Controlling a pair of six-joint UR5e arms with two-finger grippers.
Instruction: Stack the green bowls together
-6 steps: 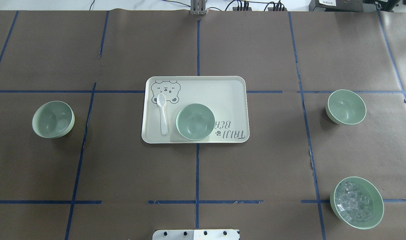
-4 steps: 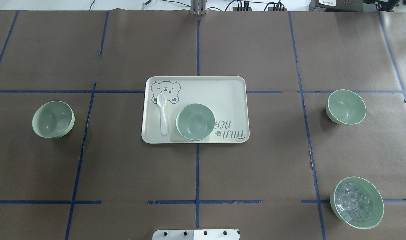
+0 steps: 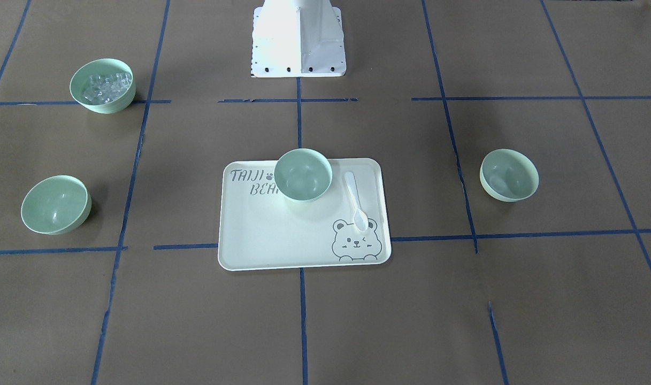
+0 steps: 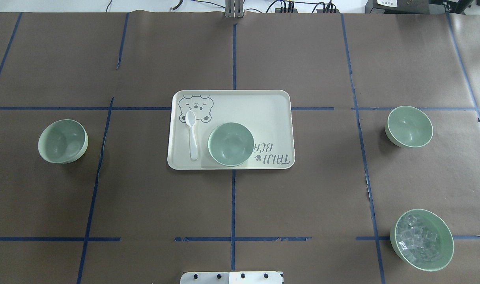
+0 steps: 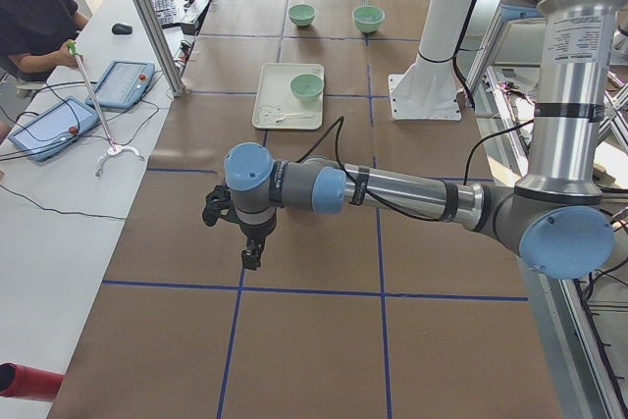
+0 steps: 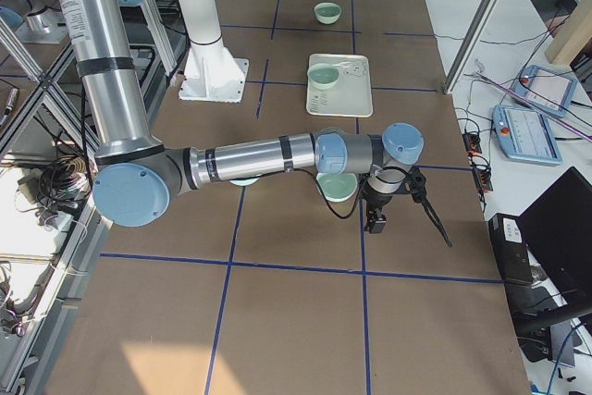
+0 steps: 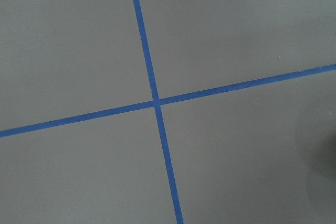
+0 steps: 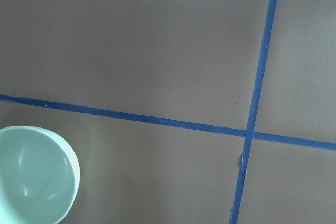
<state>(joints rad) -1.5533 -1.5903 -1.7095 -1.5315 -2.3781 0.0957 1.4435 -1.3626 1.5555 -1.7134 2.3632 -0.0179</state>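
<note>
Writing: "TAIJI" and "BEA" printed in grey on the tray [image 4: 269, 106], the rest of the second word hidden behind the middle bowl [image 4: 230, 144]; grey bear face drawn in the opposite corner.
Green bowls: three, pale mint, smooth plastic, round with deep curved sides, all upright, empty and well apart, none stacked.
Middle bowl: on the tray, by the edge nearest the robot, just beside the spoon [image 4: 192, 136].
Left bowl [image 4: 62, 141]: alone on the desk [image 4: 303, 205], well out on the robot's left.
Right bowl [image 4: 409, 126]: alone on the robot's right; seen again at the lower left corner of the right wrist view.
Ice bowl [image 4: 421, 240]: green, straighter sides, filled with clear cubes; nearer the robot than the right bowl.
Spoon: white plastic, lying flat, its bowl end on the bear face.
Tray: cream, rectangular, rounded corners, low rim.
Desk: brown paper cover, matte, marked into squares with blue tape.
Left arm [image 5: 392, 188]: stretched out high over bare paper, far from the tray.
Left jaws: pointing down; cannot tell whether parted or closed.
Right arm [image 6: 268, 154]: stretched out well above the desk, passing beside the right bowl.
Right jaws: pointing down just beside the right bowl; cannot tell their state.
Room: white robot base [image 3: 299, 37]; seated operator [image 5: 34, 17] at a side bench with tablets.
</note>
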